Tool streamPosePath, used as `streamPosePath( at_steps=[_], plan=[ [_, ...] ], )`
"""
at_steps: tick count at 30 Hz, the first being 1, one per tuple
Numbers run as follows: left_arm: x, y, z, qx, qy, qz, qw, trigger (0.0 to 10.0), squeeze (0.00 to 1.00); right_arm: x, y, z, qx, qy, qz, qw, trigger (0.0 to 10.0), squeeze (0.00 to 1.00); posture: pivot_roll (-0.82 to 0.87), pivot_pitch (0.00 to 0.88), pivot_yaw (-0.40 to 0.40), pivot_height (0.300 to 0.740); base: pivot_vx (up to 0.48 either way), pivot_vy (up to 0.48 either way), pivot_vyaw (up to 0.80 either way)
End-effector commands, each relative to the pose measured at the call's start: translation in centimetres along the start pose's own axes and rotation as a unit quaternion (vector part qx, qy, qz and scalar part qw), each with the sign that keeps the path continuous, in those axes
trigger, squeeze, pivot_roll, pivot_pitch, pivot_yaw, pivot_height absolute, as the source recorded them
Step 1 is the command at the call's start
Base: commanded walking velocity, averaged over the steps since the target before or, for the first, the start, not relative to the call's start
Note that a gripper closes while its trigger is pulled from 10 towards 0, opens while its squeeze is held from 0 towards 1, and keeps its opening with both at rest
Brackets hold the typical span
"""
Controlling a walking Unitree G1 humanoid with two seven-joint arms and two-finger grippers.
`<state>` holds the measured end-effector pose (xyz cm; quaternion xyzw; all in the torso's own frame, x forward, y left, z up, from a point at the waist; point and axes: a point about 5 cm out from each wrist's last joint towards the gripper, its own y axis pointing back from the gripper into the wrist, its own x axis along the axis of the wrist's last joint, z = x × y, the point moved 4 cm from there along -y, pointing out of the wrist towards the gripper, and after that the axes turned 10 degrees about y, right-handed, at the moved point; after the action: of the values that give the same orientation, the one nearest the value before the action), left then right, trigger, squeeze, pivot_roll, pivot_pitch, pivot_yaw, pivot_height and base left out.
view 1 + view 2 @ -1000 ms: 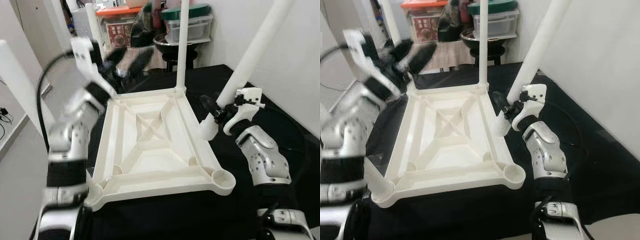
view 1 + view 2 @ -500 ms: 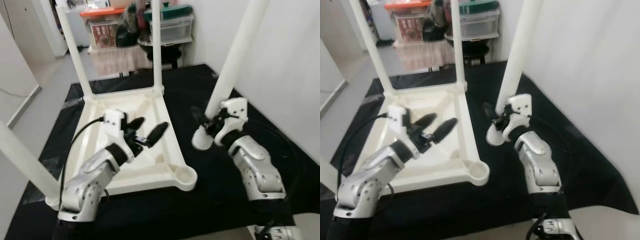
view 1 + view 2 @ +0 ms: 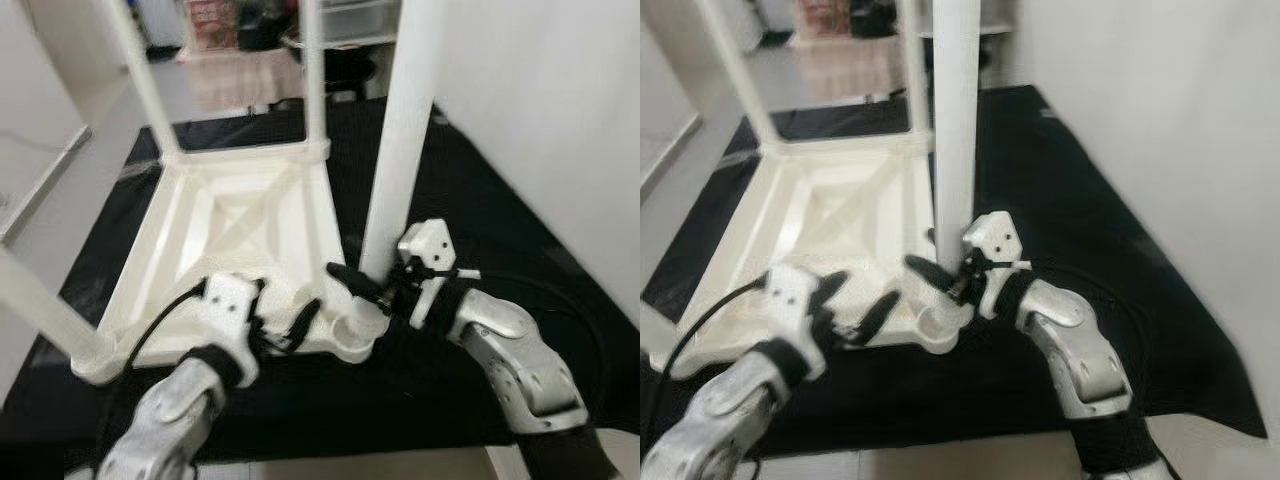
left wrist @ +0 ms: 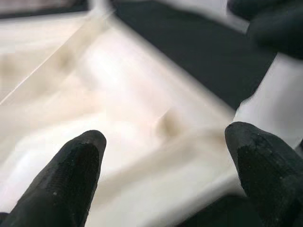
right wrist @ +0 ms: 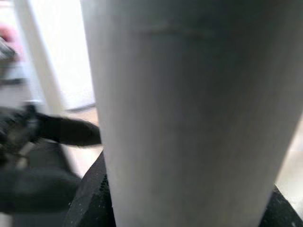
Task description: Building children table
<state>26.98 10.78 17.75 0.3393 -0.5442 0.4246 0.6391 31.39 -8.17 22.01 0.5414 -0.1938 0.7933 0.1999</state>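
Note:
A white children's table top (image 3: 240, 215) lies upside down on a black mat. Legs stand upright in its far left (image 3: 140, 70), far right (image 3: 313, 70) and near left (image 3: 35, 300) corners. My right gripper (image 3: 372, 285) is shut on a fourth white leg (image 3: 400, 150), held almost upright with its foot at the near right corner socket (image 3: 352, 340). In the right wrist view that leg (image 5: 189, 118) sits between the fingers. My left gripper (image 3: 285, 318) is open, low over the table top's near edge beside that socket; its fingers (image 4: 75, 175) straddle the ribbed underside (image 4: 118, 94).
The black mat (image 3: 480, 220) covers a work table under the table top. A white wall (image 3: 560, 120) runs close along the right. Storage boxes and a stool (image 3: 340, 40) stand beyond the mat at the back. Pale floor (image 3: 60, 190) lies to the left.
The head view has tilted down and closer. My right gripper has carried the leg left to the near right corner and stood it more upright. My left gripper has dropped toward the near edge.

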Motion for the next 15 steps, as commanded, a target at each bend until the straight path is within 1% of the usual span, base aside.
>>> streamPosePath(
  at_steps=[1, 3, 5, 7, 8, 11, 13, 15],
  plan=[
    [0.3, 1.0, 0.7, 0.002, -0.026, 0.001, 1.0, 10.0, 0.0, 1.0, 0.1, -0.2, 0.025, -0.016, 0.028, 0.999, 10.0, 0.0, -0.02, 0.229, 0.009, 0.74, 0.0, 0.0, 0.8],
    [0.3, 1.5, 0.9, 0.008, -0.033, 0.004, 0.999, 10.0, 0.0, 1.6, 0.2, 0.2, 0.031, -0.023, 0.041, 0.998, 10.0, 0.0, -0.02, 0.232, 0.008, 0.74, 0.0, 0.0, 0.8],
    [0.4, 1.6, 1.0, 0.009, -0.033, 0.004, 0.999, 10.0, 0.0, 1.8, 0.2, 0.5, 0.031, -0.026, 0.045, 0.998, 10.0, 0.0, -0.02, 0.235, 0.008, 0.74, 0.0, 0.0, 0.8],
    [0.3, 1.8, 1.9, -0.009, -0.049, -0.004, 0.999, 10.0, 0.0, 2.4, 0.5, 1.6, 0.036, -0.024, 0.054, 0.998, 10.0, 0.0, -0.02, 0.259, 0.005, 0.74, 0.0, 0.0, 0.8],
    [0.3, 1.8, 1.9, -0.009, -0.049, -0.004, 0.999, 10.0, 0.0, 2.4, 0.5, 1.6, 0.036, -0.024, 0.054, 0.998, 10.0, 0.0, -0.02, 0.259, 0.005, 0.74, 0.0, 0.0, 0.8],
    [0.3, 2.1, 2.9, -0.037, -0.062, -0.015, 0.997, 10.0, 0.0, 3.1, 0.7, 2.5, 0.039, -0.012, 0.053, 0.998, 10.0, 0.0, -0.01, 0.273, 0.005, 0.74, 0.0, 0.0, 0.0],
    [0.3, 2.1, 2.9, -0.037, -0.062, -0.015, 0.997, 10.0, 0.0, 3.1, 0.7, 2.5, 0.039, -0.012, 0.053, 0.998, 10.0, 0.0, -0.01, 0.273, 0.005, 0.74, 0.0, 0.0, 0.0],
    [0.2, 2.2, 3.2, -0.046, -0.063, -0.019, 0.997, 10.0, 0.0, 3.5, 0.6, 2.7, 0.046, -0.013, 0.058, 0.997, 10.0, 0.0, -0.01, 0.275, 0.006, 0.74, 0.0, -0.48, 0.0]
  ],
)
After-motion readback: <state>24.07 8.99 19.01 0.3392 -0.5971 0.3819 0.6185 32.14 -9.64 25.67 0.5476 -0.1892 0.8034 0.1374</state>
